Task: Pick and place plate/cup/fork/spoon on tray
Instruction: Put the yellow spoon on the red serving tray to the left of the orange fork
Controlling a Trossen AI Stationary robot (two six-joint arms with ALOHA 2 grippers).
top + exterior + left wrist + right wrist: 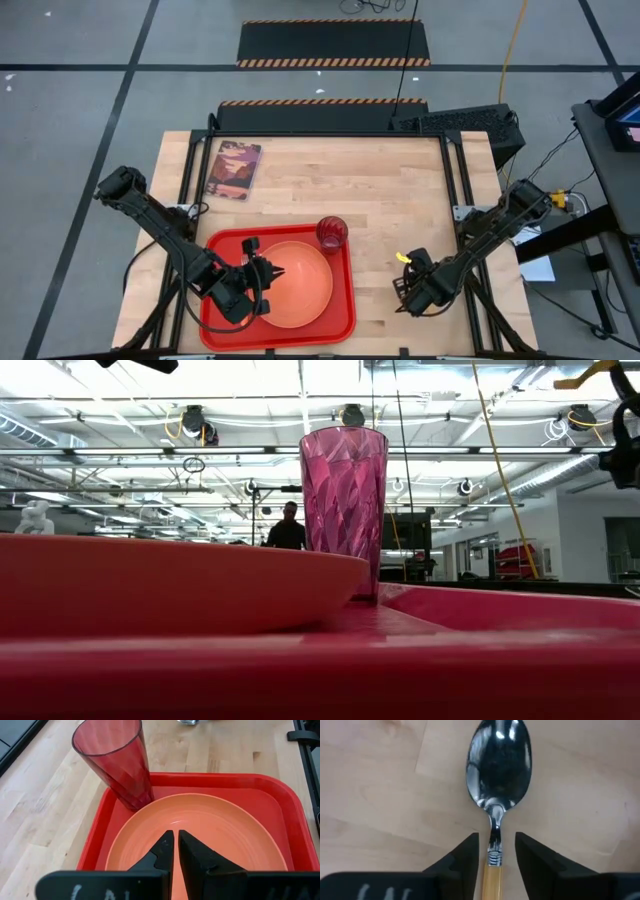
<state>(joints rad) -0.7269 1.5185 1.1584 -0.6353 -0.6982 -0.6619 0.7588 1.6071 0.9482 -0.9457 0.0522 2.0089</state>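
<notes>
Desk [380, 190]: light wood, small book [233, 169] with a pictured cover near its far left corner. Tray [344, 318] sits at the near edge, left of centre. Plate [300, 285] lies flat inside the tray, filling most of it. Cup [332, 233] stands upright in the tray's far right corner, just beside the plate rim. Left claw [175, 851] hangs over the plate, fingers nearly together, holding nothing. Right claw [495, 851] is low over bare desk well right of the tray, fingers parted and straddling the spoon [497, 775] at its neck; handle runs back between them, a gap shows on each side. Fork not visible.
</notes>
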